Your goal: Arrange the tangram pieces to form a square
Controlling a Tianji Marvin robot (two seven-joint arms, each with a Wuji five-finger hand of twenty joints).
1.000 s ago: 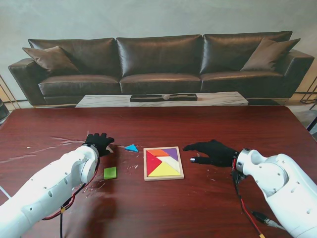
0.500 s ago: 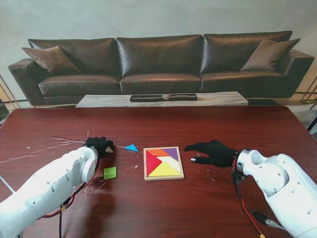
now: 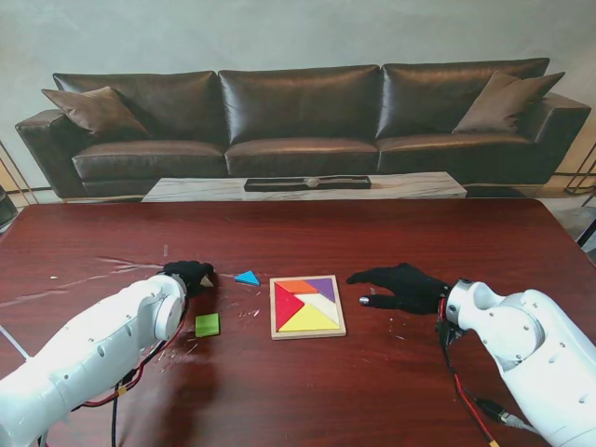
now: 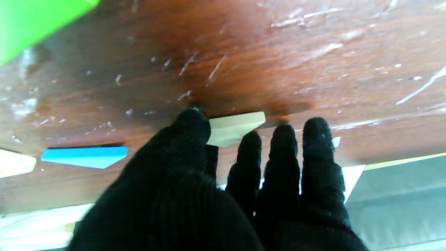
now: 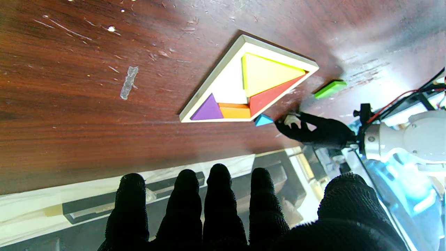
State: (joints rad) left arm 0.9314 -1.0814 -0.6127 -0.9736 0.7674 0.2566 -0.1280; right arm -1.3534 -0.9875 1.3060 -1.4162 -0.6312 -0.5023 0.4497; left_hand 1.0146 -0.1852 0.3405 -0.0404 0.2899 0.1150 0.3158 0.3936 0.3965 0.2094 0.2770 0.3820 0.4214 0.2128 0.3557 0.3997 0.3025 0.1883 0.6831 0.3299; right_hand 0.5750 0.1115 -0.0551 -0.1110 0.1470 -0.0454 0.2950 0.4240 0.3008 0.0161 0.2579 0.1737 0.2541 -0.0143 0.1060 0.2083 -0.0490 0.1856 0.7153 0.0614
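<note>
The wooden tangram tray (image 3: 308,336) lies mid-table holding red (image 3: 287,305), yellow (image 3: 312,319), orange (image 3: 296,286) and purple (image 3: 322,287) pieces, with a pale patch (image 3: 323,304) among them. A blue triangle (image 3: 247,277) lies just left of the tray, and a green square (image 3: 207,324) lies nearer to me. My left hand (image 3: 189,275) is curled over a pale wooden piece (image 4: 233,127) that lies on the table, thumb on one side and fingers on the other. My right hand (image 3: 399,286) hovers flat and open, just right of the tray, holding nothing.
The dark wooden table (image 3: 391,233) is scratched near my left hand. A black leather sofa (image 3: 298,112) and a low marble table (image 3: 307,186) stand beyond the far edge. A red cable (image 3: 461,396) trails under my right arm.
My left hand's fingers have curled slightly inward but are still part open over the pale piece. The right hand and the loose pieces have stayed put.
</note>
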